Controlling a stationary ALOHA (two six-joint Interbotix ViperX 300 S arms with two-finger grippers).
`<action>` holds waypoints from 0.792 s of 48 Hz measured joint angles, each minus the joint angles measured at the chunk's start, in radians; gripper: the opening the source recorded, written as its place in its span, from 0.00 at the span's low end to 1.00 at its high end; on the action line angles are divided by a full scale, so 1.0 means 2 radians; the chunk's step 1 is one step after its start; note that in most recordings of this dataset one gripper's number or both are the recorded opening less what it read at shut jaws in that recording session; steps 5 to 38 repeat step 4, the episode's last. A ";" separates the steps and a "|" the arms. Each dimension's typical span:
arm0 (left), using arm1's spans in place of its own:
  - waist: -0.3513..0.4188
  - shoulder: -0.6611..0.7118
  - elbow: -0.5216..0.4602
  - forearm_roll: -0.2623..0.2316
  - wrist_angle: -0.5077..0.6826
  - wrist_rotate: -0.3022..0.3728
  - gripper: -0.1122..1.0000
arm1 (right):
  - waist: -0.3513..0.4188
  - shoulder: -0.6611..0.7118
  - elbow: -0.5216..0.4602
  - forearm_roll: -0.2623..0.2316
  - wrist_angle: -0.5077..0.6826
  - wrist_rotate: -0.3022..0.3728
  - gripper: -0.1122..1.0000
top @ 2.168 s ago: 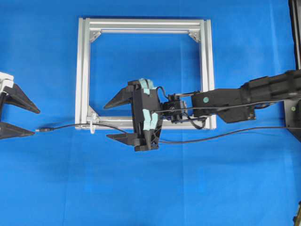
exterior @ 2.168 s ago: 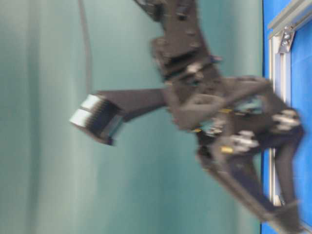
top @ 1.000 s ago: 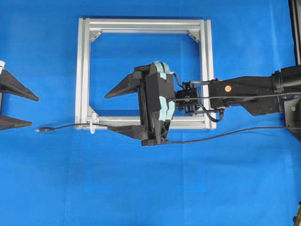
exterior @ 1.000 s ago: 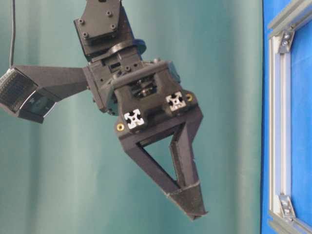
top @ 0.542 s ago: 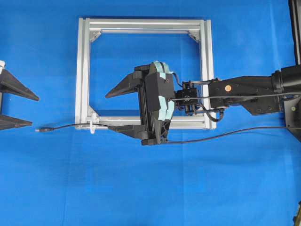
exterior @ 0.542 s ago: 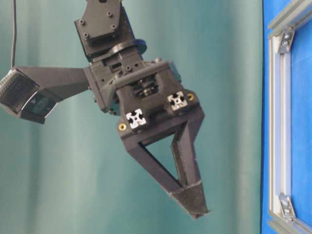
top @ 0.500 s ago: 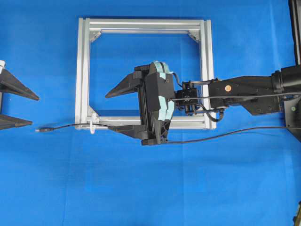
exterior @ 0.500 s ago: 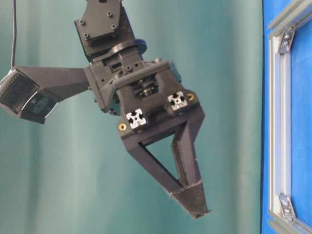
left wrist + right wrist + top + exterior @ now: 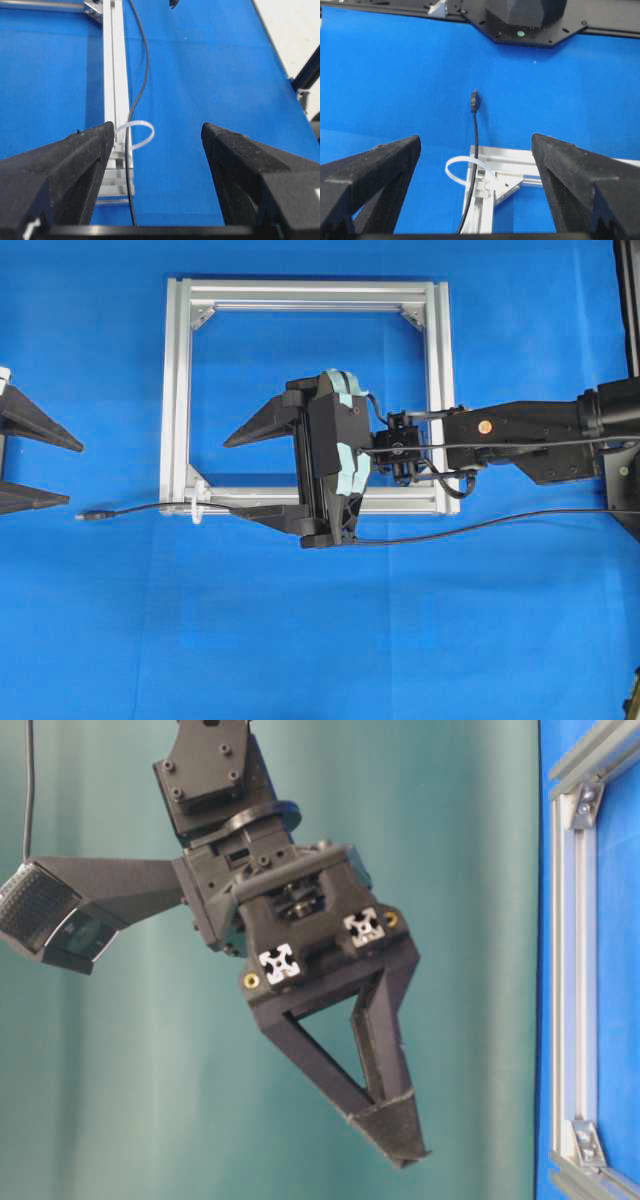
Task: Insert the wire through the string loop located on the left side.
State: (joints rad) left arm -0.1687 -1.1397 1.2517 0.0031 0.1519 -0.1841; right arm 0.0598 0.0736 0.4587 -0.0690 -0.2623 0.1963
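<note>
Since the earliest overhead view the right gripper (image 9: pixel 243 473) has drawn back rightward and is now hovering still over the frame (image 9: pixel 176 390), jaws wide apart and empty. The wire (image 9: pixel 150 507) is lying on the desk (image 9: pixel 300 640), already threaded through the string loop (image 9: pixel 462 170), plug left of it. The left gripper (image 9: pixel 40 472) is waiting at the left edge, jaws apart, probably to take the plug.

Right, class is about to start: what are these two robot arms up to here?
The wire already runs through the string loop at the lower left corner of the aluminium frame, its plug lying just past it. Neither arm holds anything: the right gripper hangs wide open over the frame, and the left gripper waits open near the plug.
</note>
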 measured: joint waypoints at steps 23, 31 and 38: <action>0.001 0.000 0.000 0.000 0.000 0.000 0.68 | 0.000 0.000 0.000 0.000 0.000 0.000 0.95; 0.001 0.000 0.000 0.000 0.000 0.000 0.68 | 0.000 0.000 0.000 0.000 0.000 0.000 0.95; 0.001 0.000 0.000 0.000 0.000 0.000 0.68 | 0.000 0.000 0.000 0.000 0.000 0.000 0.95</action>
